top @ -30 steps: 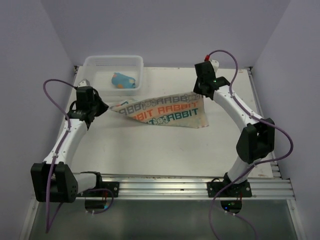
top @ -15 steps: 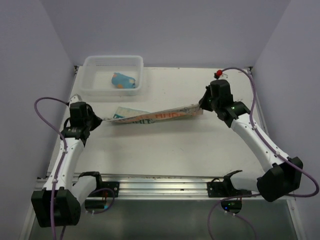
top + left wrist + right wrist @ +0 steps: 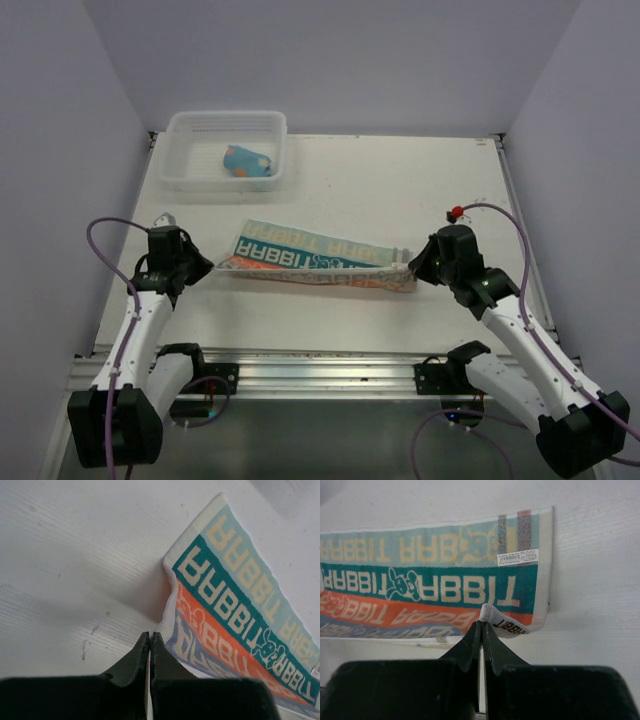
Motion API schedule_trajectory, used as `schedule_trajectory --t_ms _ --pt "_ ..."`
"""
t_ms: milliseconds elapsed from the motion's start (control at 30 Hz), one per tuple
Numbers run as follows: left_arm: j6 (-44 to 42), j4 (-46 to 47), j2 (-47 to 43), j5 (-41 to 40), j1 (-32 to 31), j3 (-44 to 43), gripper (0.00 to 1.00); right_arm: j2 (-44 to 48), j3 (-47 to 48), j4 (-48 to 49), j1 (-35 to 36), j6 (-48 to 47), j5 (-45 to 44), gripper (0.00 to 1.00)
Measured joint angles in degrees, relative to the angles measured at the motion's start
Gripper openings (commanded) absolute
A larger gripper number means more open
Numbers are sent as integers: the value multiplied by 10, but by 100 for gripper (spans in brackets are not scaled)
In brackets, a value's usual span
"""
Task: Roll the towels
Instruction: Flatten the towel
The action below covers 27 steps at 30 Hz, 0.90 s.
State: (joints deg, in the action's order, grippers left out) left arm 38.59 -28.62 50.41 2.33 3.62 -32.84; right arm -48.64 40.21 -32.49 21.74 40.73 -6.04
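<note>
RABBIT towel (image 3: 315, 262) hangs unfolded, its far part on the surface (image 3: 400, 190), mid-front, stretched btwn the two arms. L end effector (image 3: 207, 266) is closed on its left corner and R end effector (image 3: 414, 268) on its right corner, both held up off the surface. Blue towel (image 3: 247, 160) sits in the basket (image 3: 225, 121) at back left, well apart, untouched.

Step in hand, as I read it: laying the open towel flat before rolling. To do it well:
- hold tension even L/R so the towel lies straight
- lower both corners together
- let go only once it's flat, then roll from one short end

Views:
- **Top:** whole towel, both arms and the basket at once.
- **R wrist:** pinched corner curled over at the jaw tips, plus a white label (image 3: 517, 557) that top can't resolve.
- **L wrist:** a single layer, its left end sloping up to the jaws, and a pale sliver btwn the closed jaws.
</note>
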Motion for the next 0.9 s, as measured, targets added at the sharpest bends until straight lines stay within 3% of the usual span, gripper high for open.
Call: schedule_trajectory --t_ms 400,900 --pt "11 35 34 48 0 77 0 130 -137 -29 2 27 17 0" --pt "30 82 89 59 0 56 0 164 -167 -47 15 79 -8 0"
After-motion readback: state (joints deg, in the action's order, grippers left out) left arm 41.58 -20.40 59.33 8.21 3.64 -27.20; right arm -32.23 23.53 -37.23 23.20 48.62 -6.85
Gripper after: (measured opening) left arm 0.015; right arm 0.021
